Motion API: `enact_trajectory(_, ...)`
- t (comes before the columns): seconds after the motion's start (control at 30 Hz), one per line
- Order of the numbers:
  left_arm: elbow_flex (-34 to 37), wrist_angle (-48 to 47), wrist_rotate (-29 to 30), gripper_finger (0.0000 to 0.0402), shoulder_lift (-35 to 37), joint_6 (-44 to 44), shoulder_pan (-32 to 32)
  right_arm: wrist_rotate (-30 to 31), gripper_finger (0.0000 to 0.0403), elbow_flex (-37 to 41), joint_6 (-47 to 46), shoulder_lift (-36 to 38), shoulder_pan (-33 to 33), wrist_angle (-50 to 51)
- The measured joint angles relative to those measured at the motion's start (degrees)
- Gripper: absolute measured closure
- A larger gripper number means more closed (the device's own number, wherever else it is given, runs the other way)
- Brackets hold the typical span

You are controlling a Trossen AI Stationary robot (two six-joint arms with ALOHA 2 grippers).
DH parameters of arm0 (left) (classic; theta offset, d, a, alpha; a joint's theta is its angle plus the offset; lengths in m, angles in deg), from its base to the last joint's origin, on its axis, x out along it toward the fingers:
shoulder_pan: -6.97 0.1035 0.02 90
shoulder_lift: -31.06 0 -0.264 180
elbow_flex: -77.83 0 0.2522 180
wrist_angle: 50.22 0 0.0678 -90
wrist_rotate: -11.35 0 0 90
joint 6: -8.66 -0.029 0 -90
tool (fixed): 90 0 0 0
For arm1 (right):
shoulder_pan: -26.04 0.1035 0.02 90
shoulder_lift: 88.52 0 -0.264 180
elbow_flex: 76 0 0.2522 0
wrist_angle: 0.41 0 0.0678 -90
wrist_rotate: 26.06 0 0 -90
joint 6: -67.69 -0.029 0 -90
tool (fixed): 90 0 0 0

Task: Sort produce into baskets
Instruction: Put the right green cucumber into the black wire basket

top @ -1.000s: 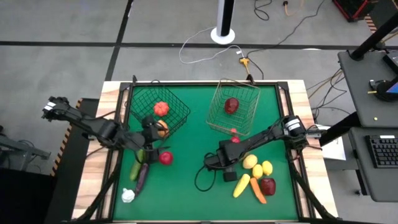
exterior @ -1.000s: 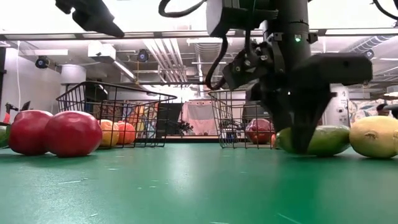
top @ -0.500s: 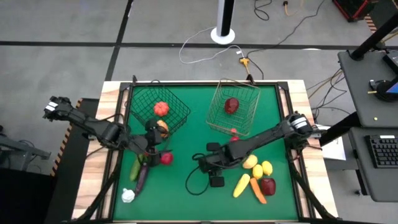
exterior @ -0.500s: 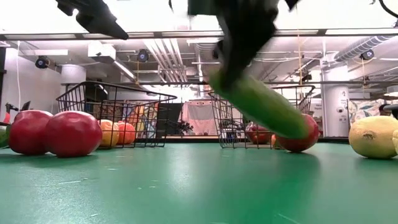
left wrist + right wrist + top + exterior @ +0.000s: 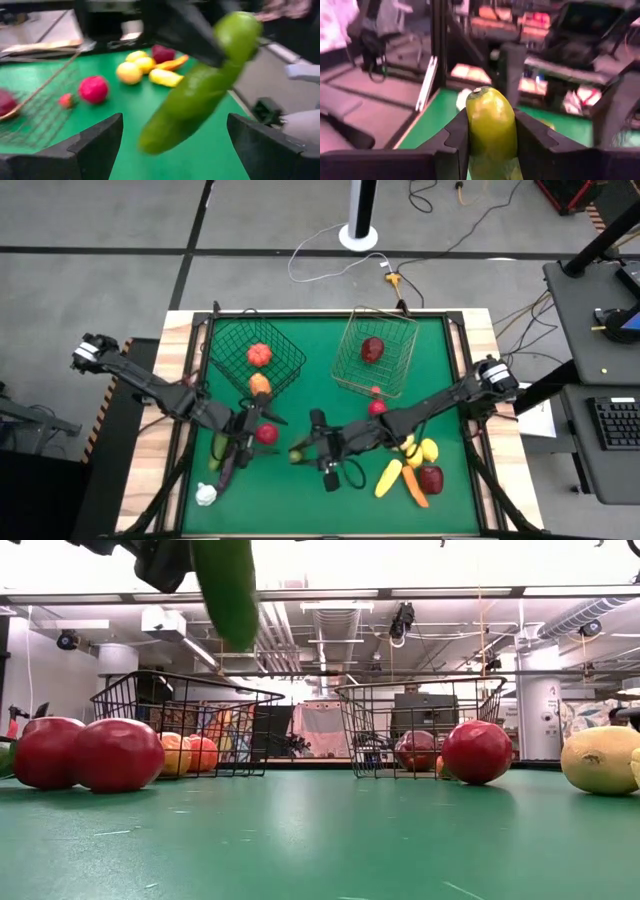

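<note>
The right gripper (image 5: 491, 142) clamps a green cucumber (image 5: 491, 127), its long axis lying across the jaws with the long end hanging down; the left gripper's jaws gape wide beside it.

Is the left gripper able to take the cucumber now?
Probably yes: the left gripper is open, facing the cucumber with nothing between them, though the right gripper clamps it.
</note>
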Motion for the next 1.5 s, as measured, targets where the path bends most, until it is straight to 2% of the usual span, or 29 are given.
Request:
enact_trajectory(0.3,3.59,4.48,-0.93,0.0064,-0.77,0.0,0.03,-0.73,0.0291,1.32,3.5,-0.09,-1.3,-8.17)
enact_trajectory(0.67,2.33,14.99,-0.66,0.0068,-7.77,-3.97,0.09,-1.32,0.0289,-0.01,5.68,-0.15,-1.73,-10.69)
enact_trajectory(0.87,2.13,16.47,-0.71,0.0113,-8.99,-4.57,0.09,-1.2,0.0269,-0.05,5.25,-0.22,-1.73,-10.87)
enact_trajectory(1.17,2.15,15.26,-1.17,0.0243,-8.39,-3.78,0.0,3.19,0.0223,-0.08,2.69,-0.22,-2.0,-10.75)
enact_trajectory(1.37,2.15,12.2,-0.85,0.0244,-7.08,-2.16,0.09,7.57,0.0182,-0.08,2.37,1.38,-1.95,-8.58)
enact_trajectory(1.5,2.15,10.05,0.08,0.0229,-5.55,-0.73,0.04,10.18,0.0149,-0.28,1.25,4.04,-1.95,-3.98)
